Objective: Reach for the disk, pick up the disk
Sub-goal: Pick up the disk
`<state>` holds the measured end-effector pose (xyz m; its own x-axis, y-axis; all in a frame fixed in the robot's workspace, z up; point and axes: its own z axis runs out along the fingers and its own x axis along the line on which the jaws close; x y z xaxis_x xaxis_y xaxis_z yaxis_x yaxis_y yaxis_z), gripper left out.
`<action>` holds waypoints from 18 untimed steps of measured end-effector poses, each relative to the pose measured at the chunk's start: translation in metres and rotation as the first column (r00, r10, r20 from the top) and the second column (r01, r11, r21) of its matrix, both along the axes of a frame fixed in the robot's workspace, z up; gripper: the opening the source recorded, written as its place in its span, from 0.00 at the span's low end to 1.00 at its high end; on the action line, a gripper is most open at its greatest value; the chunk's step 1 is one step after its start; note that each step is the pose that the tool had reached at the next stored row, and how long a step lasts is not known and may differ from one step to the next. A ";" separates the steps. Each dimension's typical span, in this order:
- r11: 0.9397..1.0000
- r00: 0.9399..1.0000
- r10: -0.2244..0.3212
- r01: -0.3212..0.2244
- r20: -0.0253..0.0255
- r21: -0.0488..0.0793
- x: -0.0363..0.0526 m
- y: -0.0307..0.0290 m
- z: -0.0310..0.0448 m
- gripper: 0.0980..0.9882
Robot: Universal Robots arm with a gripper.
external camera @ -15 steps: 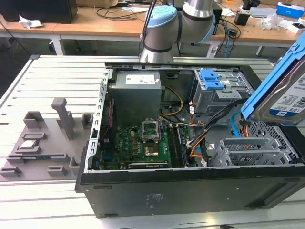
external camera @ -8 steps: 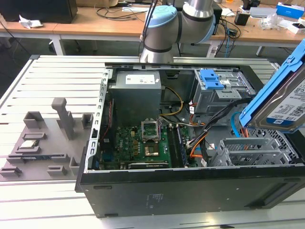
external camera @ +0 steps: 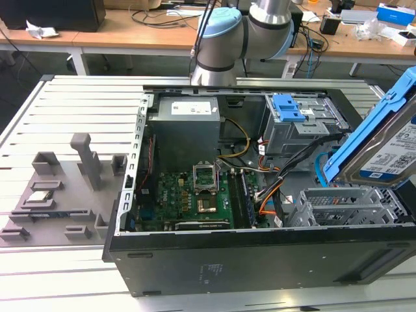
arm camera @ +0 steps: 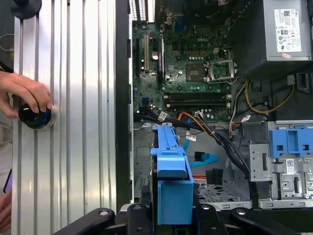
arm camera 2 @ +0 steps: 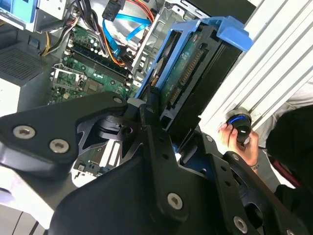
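Observation:
The disk (external camera: 383, 146) hangs tilted in the air above the open computer case (external camera: 260, 260), at the exterior view's right. It is a silver hard drive with a white-and-blue label and a blue bracket round its edges. In the second wrist view my gripper (arm camera 2: 172, 125) is shut on the disk (arm camera 2: 190, 73), whose green circuit side and connector edge show between the black fingers (arm camera 2: 149, 115). In the first wrist view the disk (arm camera: 171, 176) appears edge-on, its blue bracket rising from my gripper (arm camera: 172, 215), with the case below.
Inside the case lie the motherboard (external camera: 195, 195), power supply (external camera: 185, 123), loose cables and a grey drive cage with a blue latch (external camera: 289, 107). Grey fixtures (external camera: 58, 188) stand on the slatted table at the exterior view's left. A person's hand (arm camera: 24, 95) holds a knob beside the case.

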<state>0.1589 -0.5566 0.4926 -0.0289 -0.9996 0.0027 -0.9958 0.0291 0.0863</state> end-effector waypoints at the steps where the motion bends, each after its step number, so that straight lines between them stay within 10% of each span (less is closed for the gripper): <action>1: 1.000 1.000 0.000 0.000 0.000 0.000 0.0000 -0.0001 -0.0019 0.30; 18: 1.000 1.000 0.000 0.000 0.000 0.014 0.0003 -0.0010 -0.0297 0.30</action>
